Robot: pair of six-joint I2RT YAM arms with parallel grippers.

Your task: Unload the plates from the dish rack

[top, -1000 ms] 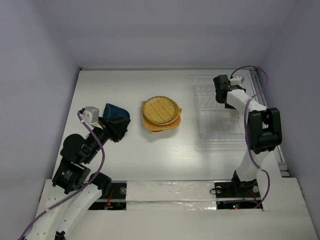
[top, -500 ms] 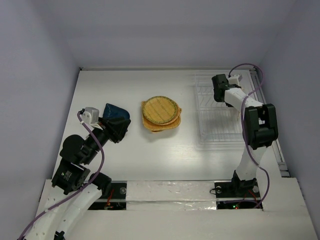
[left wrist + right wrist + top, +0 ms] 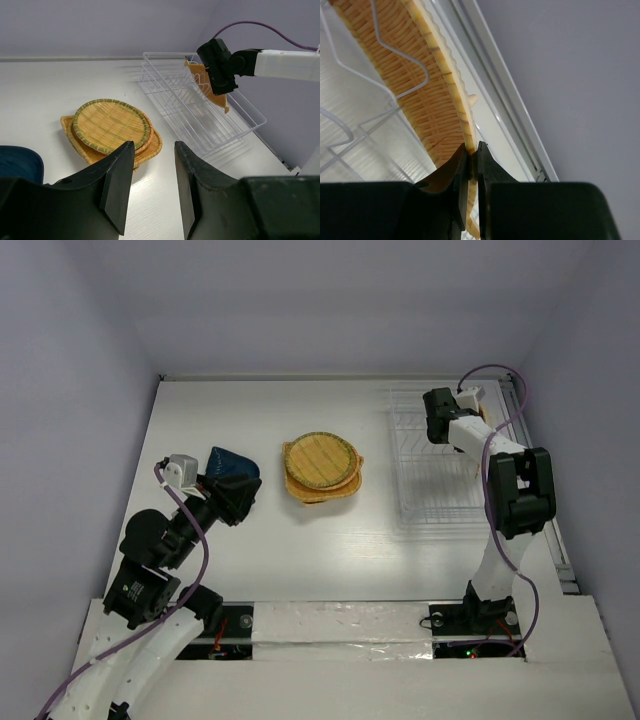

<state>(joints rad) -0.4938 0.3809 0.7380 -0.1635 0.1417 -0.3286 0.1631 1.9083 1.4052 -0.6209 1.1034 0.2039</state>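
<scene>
The dish rack [image 3: 440, 490] stands at the right of the table, its slots seen in the left wrist view [image 3: 175, 90]. One orange woven plate [image 3: 420, 95] stands on edge in its far end [image 3: 216, 97]. My right gripper [image 3: 472, 146] is shut on that plate's rim and hangs over the rack's far end [image 3: 440, 425]. Mid-table lies a stack of orange plates [image 3: 322, 468], a round green-rimmed one on top [image 3: 110, 124]. A dark blue plate [image 3: 232, 465] lies at the left. My left gripper [image 3: 152, 150] is open beside it, nothing between its fingers.
The right wall and the table's raised right edge [image 3: 500, 95] run close behind the rack. The right arm's purple cable [image 3: 500, 375] loops above the rack's far corner. White table [image 3: 300, 550] lies bare between the stack and the arm bases.
The right gripper has closed onto the rim of the orange plate in the rack, its wrist shifting slightly. The left arm, blue plate and stack have not moved.
</scene>
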